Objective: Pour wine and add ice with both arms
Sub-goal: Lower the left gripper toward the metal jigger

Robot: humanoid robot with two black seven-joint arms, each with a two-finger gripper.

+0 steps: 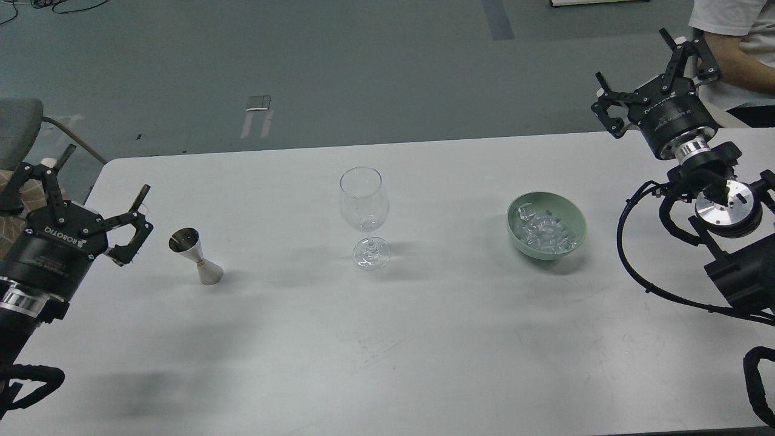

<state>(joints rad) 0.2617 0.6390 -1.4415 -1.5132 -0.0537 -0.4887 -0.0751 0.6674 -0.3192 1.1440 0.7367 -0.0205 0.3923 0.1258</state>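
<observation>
An empty clear wine glass (363,212) stands upright at the middle of the white table (387,339). A small steel jigger (197,256) stands to its left. A pale green bowl (547,225) holding several ice cubes sits to the right of the glass. My left gripper (100,175) is open and empty, raised over the table's left edge, just left of the jigger and apart from it. My right gripper (643,69) is open and empty, raised over the table's far right edge, behind and to the right of the bowl.
A person in a white shirt (735,42) sits at the far right behind my right gripper. A grey chair (21,124) stands beyond the table's left corner. Black cables (654,266) loop from my right arm over the table's right side.
</observation>
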